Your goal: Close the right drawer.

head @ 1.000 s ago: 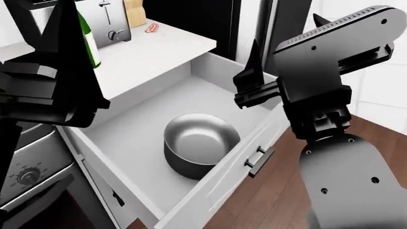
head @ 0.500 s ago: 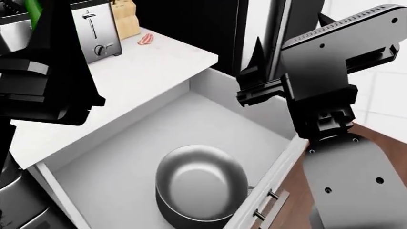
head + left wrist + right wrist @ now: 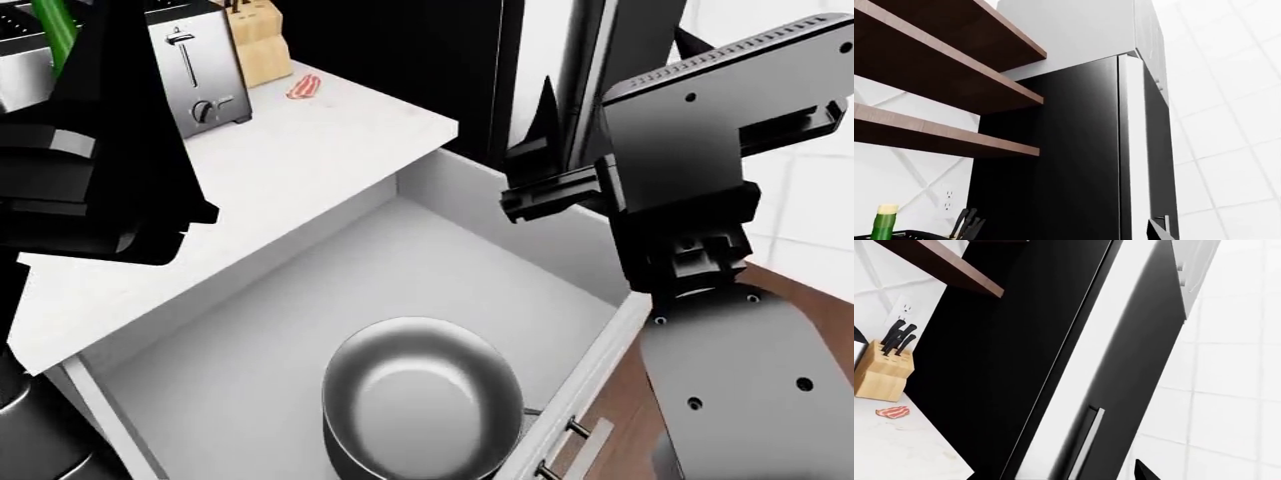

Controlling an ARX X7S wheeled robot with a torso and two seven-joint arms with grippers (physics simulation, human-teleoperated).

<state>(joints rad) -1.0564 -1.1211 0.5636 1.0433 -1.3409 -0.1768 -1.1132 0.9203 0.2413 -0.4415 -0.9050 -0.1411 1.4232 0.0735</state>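
The right drawer (image 3: 454, 250) stands pulled far out below the white counter, its light grey inside showing. A steel pot (image 3: 420, 405) sits in it near the front. The drawer's white front (image 3: 594, 370) and short grey bar handle (image 3: 571, 443) show at the lower right. My right gripper (image 3: 609, 62) is open and empty, raised above the drawer's far right corner, touching nothing. My left gripper (image 3: 80, 110) is open and empty, raised over the counter at the left. Two right fingertips (image 3: 1142, 471) and two left fingertips (image 3: 1157, 231) show in the wrist views.
The white counter (image 3: 307, 140) carries a toaster (image 3: 194, 65), a knife block (image 3: 260, 35), a green bottle (image 3: 54, 25) and bacon (image 3: 307, 87). A tall black fridge (image 3: 400, 50) stands behind the drawer, also in the right wrist view (image 3: 1021, 350). Wood floor (image 3: 627, 400) lies at the right.
The head view has shifted, so the drawer and pot now sit lower and nearer in frame. The drawer stays open and both grippers stay raised and empty.
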